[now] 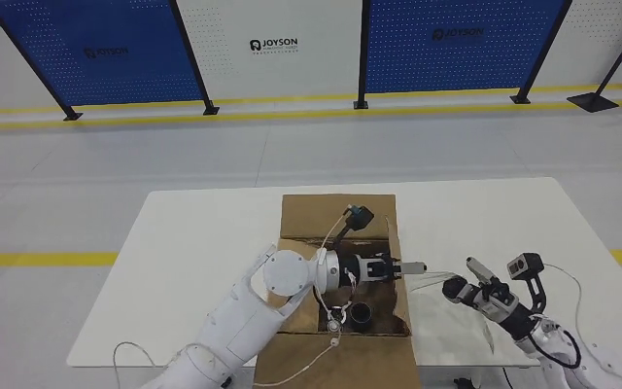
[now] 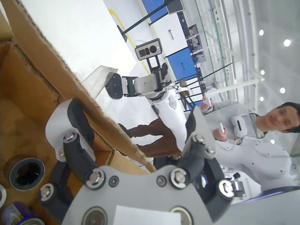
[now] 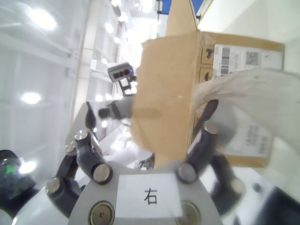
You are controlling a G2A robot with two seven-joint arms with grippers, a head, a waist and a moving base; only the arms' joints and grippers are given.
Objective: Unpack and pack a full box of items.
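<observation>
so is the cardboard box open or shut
Open. The box has its flaps spread apart, and a tape roll shows inside on its floor.

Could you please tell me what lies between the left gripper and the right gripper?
The box's side flap lies between the left gripper and the right gripper, with a clear plastic piece beyond it, as the left wrist view shows.

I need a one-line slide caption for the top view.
Left pincer at the side flap of the open cardboard box; right pincer open above the white table.
</observation>
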